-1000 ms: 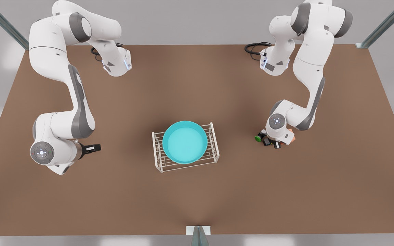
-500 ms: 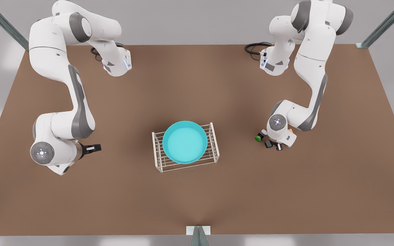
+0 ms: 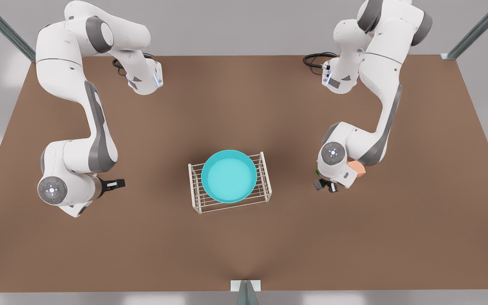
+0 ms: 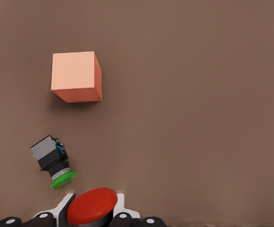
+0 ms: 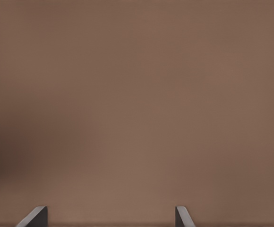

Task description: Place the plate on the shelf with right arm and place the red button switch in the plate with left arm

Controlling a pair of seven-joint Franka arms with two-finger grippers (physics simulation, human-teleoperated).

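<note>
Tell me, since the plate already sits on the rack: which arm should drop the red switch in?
Left: its hand is shut on the red button switch; the right hand waits open over bare table.

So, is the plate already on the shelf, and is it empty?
Yes, the plate rests on the shelf, and its turquoise inside is bare.

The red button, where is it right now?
The red button sits between the left gripper's fingers on the front view's right, lifted over the table near the green button and orange cube.
</note>
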